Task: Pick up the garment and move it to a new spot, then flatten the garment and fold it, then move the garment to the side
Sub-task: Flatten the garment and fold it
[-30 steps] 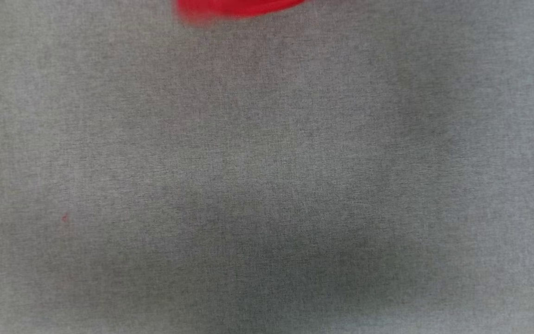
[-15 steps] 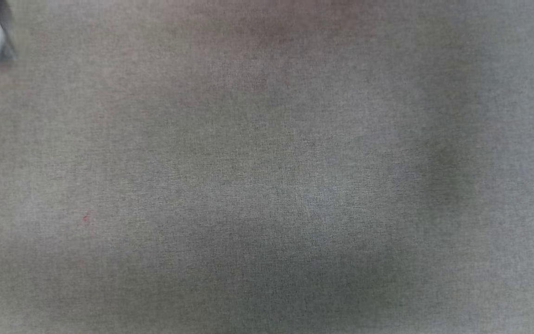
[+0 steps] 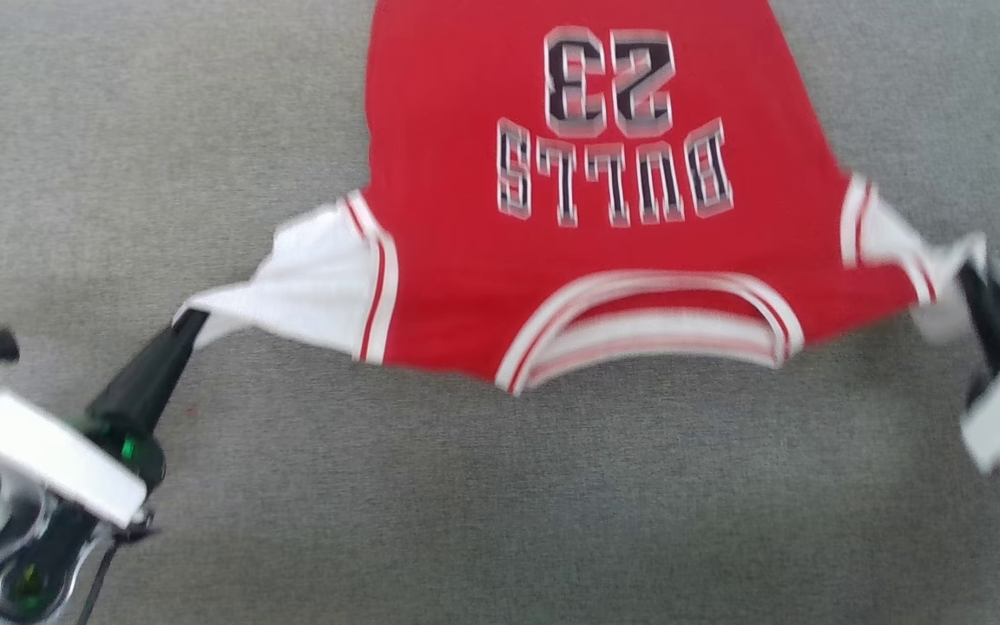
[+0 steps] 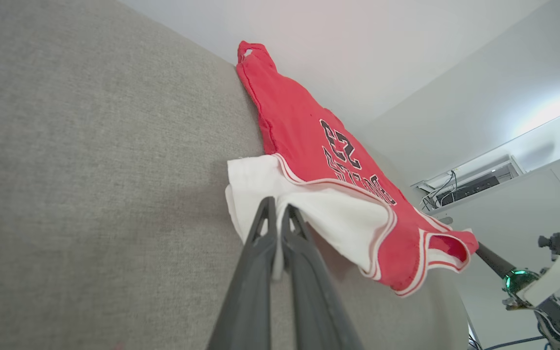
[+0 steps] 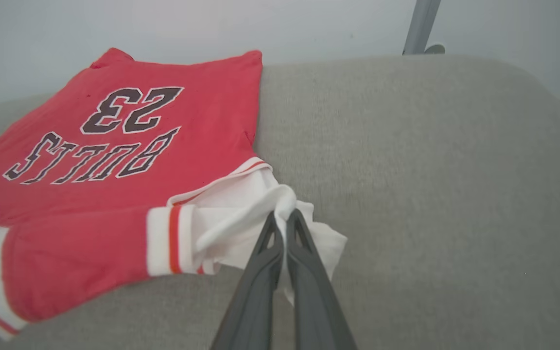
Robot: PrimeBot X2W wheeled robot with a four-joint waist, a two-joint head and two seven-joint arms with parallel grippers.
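The garment [image 3: 457, 252], a red jersey with white sleeves and a black "23" print, is stretched wide over the grey surface, collar [image 3: 648, 334] toward me. My left gripper [image 3: 190, 319] at the lower left is shut on the tip of one white sleeve [image 3: 309, 278]. At the right edge, my right gripper [image 3: 969, 276] is shut on the other white sleeve [image 3: 899, 239]. The left wrist view has the fingertips [image 4: 266, 209] pinching white cloth of the garment [image 4: 299, 131]. In the right wrist view, bunched sleeve of the garment [image 5: 129, 160] sits between the closed right gripper [image 5: 282, 218] tips.
A grey fabric-covered surface [image 3: 552, 503] spreads under everything, with bare room in front of the collar. Its rounded far edge [image 5: 406, 61] meets a pale wall, where a metal post [image 5: 421, 22] stands. A shelf with cables [image 4: 469, 184] is off the table.
Earlier the head view held bare grey cloth with a red blur at the top edge. Now the garment is mostly in view, pulled taut between both shut grippers.
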